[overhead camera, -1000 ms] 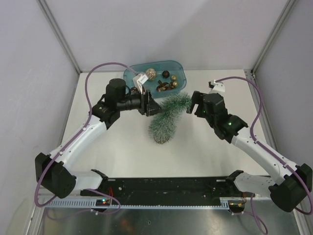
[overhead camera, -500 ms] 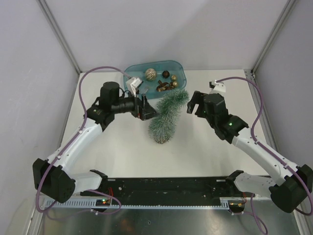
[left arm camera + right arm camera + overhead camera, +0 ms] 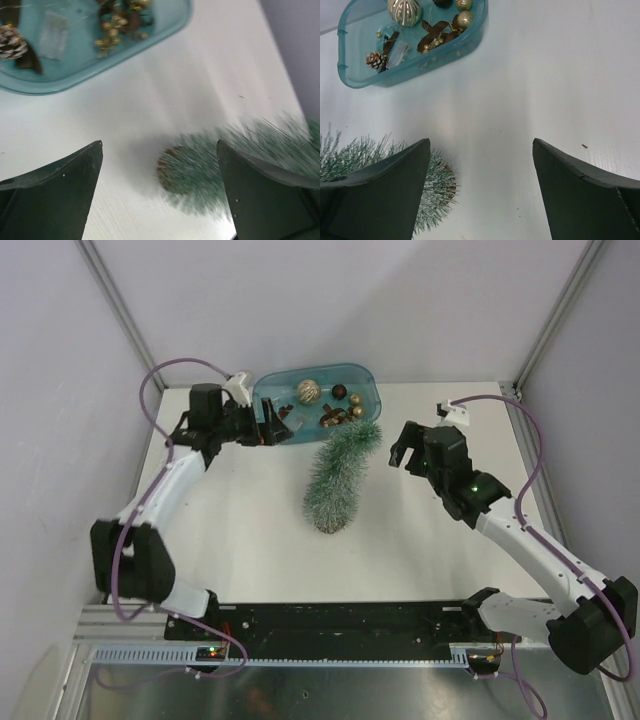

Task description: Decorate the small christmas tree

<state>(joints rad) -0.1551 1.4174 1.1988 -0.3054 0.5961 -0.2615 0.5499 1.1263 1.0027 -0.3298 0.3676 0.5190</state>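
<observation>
Both wide open and empty: left claw (image 3: pixel 268 424) beside the blue tub's (image 3: pixel 366 380) left end, right claw (image 3: pixel 400 448) to the tree's right. The small christmas tree (image 3: pixel 338 480) stands mid-bench (image 3: pixel 240 540) between them, touching neither. Its long axis runs upward, tip at the top, broad base on the bench.

The end effector (image 3: pixel 480 150) shows its fingers spread wide along the bottom. A blue tub (image 3: pixel 405 72) of ornaments sits upper left on the desk (image 3: pixel 545 75). The small christmas tree (image 3: pixel 370 150) is at lower left.

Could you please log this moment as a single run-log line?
left gripper: jaws open, empty | right gripper: jaws open, empty | small christmas tree: on table, ungripped | ornaments: in blue tub
</observation>
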